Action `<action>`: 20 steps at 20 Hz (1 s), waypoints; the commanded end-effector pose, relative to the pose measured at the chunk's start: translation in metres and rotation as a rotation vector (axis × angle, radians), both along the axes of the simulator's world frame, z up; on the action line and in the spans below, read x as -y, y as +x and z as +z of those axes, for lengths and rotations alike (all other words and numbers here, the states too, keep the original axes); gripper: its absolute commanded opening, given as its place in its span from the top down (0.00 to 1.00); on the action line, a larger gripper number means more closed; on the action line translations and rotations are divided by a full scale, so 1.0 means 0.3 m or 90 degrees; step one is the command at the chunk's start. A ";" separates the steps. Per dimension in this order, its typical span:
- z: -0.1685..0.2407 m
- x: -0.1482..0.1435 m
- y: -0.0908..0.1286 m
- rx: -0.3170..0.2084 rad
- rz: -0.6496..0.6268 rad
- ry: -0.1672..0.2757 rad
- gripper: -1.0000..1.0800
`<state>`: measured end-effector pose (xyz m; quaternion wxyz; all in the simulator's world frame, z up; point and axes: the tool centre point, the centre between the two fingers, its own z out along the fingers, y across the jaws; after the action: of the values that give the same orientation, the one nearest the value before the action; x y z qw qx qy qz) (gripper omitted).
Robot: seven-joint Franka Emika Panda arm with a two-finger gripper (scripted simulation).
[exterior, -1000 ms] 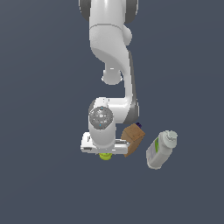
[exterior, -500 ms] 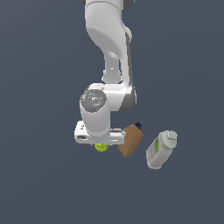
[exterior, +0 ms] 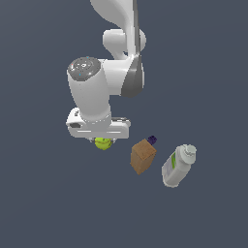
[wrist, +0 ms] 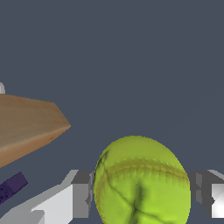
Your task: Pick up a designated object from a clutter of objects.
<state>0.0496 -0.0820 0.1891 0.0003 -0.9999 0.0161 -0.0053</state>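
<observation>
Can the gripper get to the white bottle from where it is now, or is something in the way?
Probably not right away. The gripper is shut on the tennis ball, so it is occupied. The brown box also lies between it and the white bottle in the exterior view.

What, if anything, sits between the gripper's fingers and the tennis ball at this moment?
Nothing visible does. In the wrist view the tennis ball sits directly between the fingers of the gripper. The brown box lies off to one side, apart from the ball, and the white bottle lies beyond it.
</observation>
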 end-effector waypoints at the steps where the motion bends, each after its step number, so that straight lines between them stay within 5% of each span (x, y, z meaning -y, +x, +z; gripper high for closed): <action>1: 0.081 0.031 -0.040 0.000 0.000 0.000 1.00; 20: 0.670 0.263 -0.316 -0.005 0.001 0.001 1.00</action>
<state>-0.0401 -0.1566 0.3787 0.0010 -0.9999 0.0158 -0.0014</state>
